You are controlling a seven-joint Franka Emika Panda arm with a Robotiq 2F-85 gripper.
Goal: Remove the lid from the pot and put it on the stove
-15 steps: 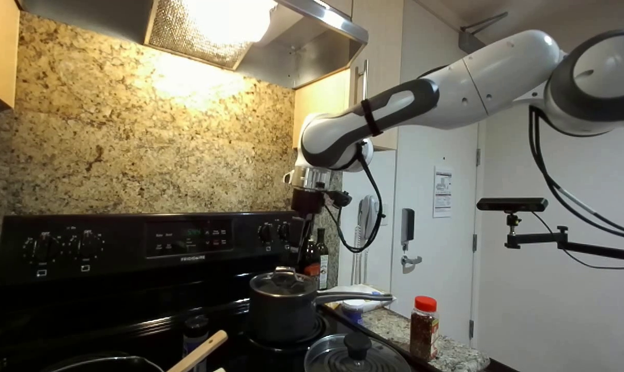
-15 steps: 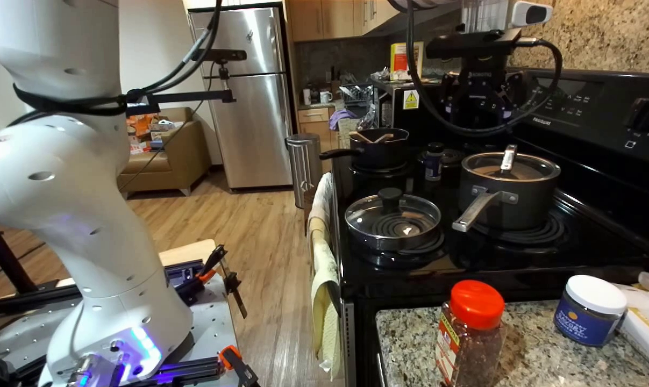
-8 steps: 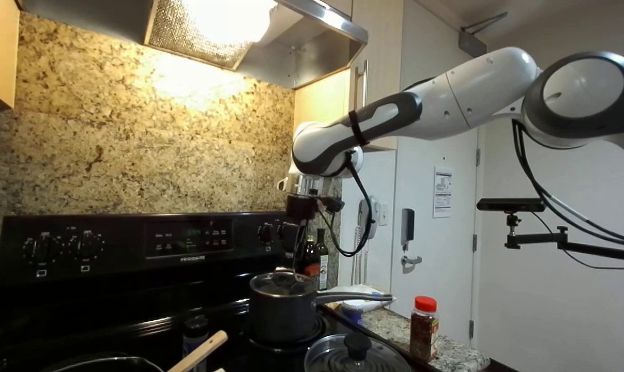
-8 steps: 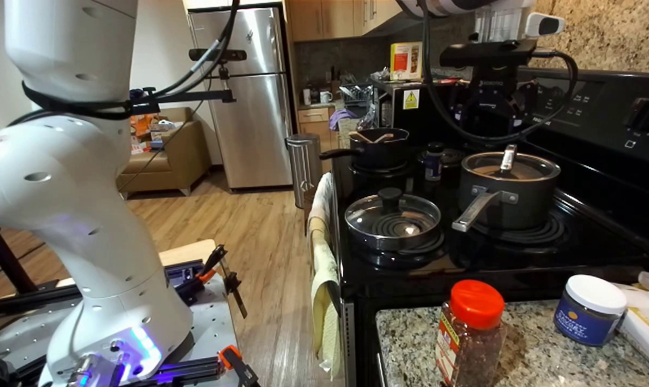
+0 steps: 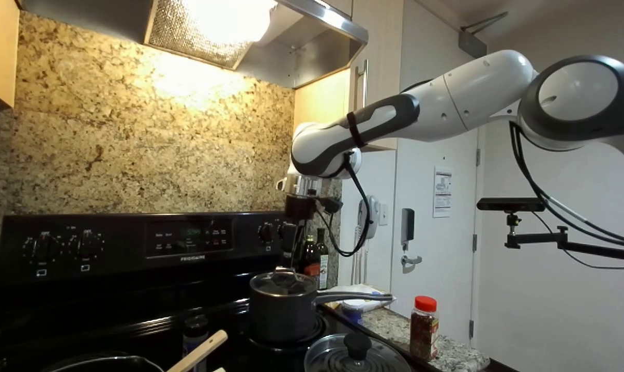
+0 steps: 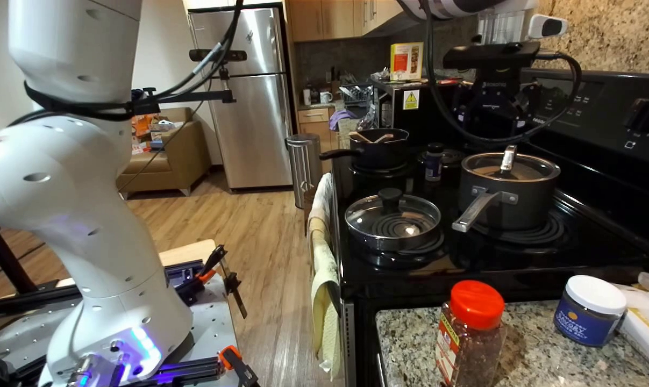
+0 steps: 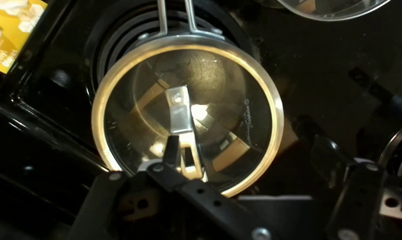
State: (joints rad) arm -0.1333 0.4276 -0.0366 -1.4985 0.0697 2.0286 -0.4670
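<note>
Wrist view: we saw the lid [image 7: 217, 78] seated level on the pot [image 6: 531, 201], which stood on a burner [image 6: 548, 234] of the black stove [image 6: 598, 255]. Above the pot we found the gripper [image 7: 239, 129], its fingers [image 7: 172, 151] parted, one just beside the lid's metal handle [image 7: 181, 113], the other beyond the pot's rim. Whether the nearer finger touched the handle, we could not tell. In an exterior view we saw a black-knobbed glass lid [image 6: 394, 223] on the stove beside the pot, a dark pan [image 6: 380, 153] holding wooden utensils [image 6: 383, 138] farther off from the pot, and, on the counter [image 6: 534, 344] beyond the pot's handle [image 6: 476, 210], a red-capped jar [image 6: 472, 333].
</note>
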